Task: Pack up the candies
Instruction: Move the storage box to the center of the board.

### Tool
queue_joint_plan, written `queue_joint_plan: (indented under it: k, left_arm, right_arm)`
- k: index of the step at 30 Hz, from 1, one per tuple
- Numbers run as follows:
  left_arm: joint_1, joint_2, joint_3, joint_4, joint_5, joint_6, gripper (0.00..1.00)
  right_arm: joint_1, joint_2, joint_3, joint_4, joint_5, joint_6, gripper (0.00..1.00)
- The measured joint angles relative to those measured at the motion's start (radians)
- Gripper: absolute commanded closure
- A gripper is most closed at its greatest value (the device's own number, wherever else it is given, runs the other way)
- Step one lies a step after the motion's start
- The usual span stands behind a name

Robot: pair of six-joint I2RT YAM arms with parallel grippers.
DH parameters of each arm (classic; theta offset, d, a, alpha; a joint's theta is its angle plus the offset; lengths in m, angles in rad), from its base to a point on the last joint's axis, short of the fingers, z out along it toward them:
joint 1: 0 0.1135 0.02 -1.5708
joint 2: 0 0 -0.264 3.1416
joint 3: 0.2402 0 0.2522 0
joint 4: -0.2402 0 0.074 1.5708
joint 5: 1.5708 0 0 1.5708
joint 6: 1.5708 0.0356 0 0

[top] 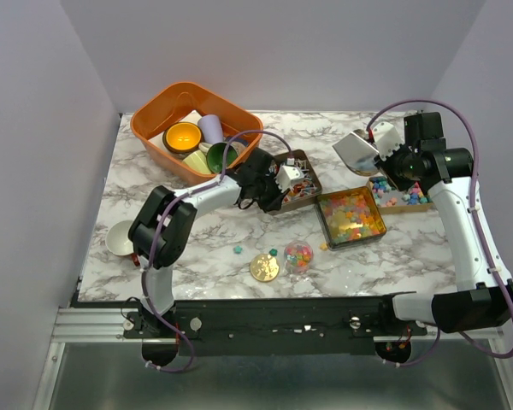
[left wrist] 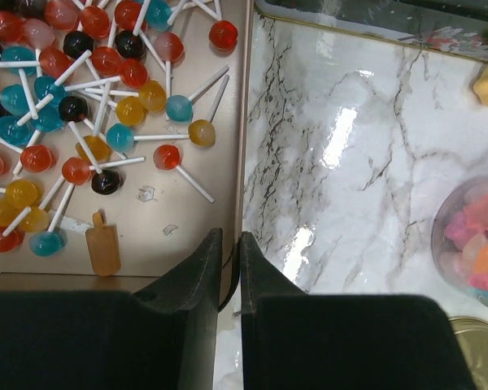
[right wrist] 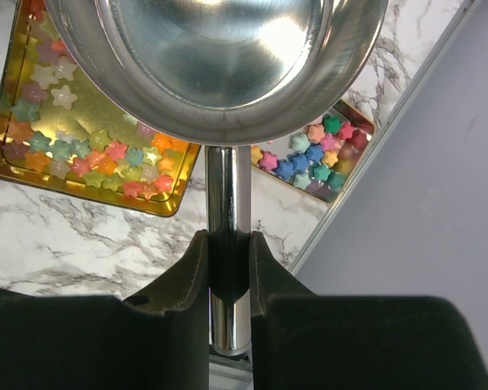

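Nearest us, a few loose candies (top: 238,249) lie on the tabletop (top: 197,248) beside a little full jar (top: 297,254). Our left jaws are narrow and pinch the wall of the lollipop tin (left wrist: 179,236). A jerk could spill the lollipops (left wrist: 89,97). Farther off, our right jaws grip the empty scoop (right wrist: 220,49) above the star candies (right wrist: 89,150). A bump could scatter them.

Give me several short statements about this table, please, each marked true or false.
1. The right gripper holds a metal scoop by its handle. True.
2. The scoop is heaped full. False: its bowl is empty; the candies lie in the trays.
3. The fingers of the left gripper straddle the rim of the lollipop tray. True.
4. The gold disc is held by the left gripper. False: it lies on the table, beside a small clear pot.
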Motion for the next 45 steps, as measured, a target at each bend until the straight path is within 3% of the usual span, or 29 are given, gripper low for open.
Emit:
queue_joint_plan:
  k: [3,13,24,30,45]
  left_arm:
    - [0.005,-0.006,-0.003,-0.009,0.000,-0.006,1.00]
    - [0.051,-0.062,-0.051,-0.080,0.038,-0.018,1.00]
    - [0.057,-0.164,-0.161,-0.140,0.034,0.087,1.00]
    - [0.010,-0.178,-0.173,-0.129,-0.028,0.156,1.00]
    - [-0.121,-0.117,-0.101,-0.098,-0.145,0.175,1.00]
  right_arm:
    - [0.000,0.000,0.000,-0.003,-0.001,-0.003,0.99]
    - [0.000,0.000,0.000,-0.020,-0.002,-0.007,0.99]
    - [0.039,0.021,0.018,-0.097,-0.072,-0.119,0.99]
    - [0.122,0.093,0.045,-0.096,-0.064,-0.238,0.99]
    - [0.124,0.191,0.174,-0.094,-0.005,-0.311,0.99]
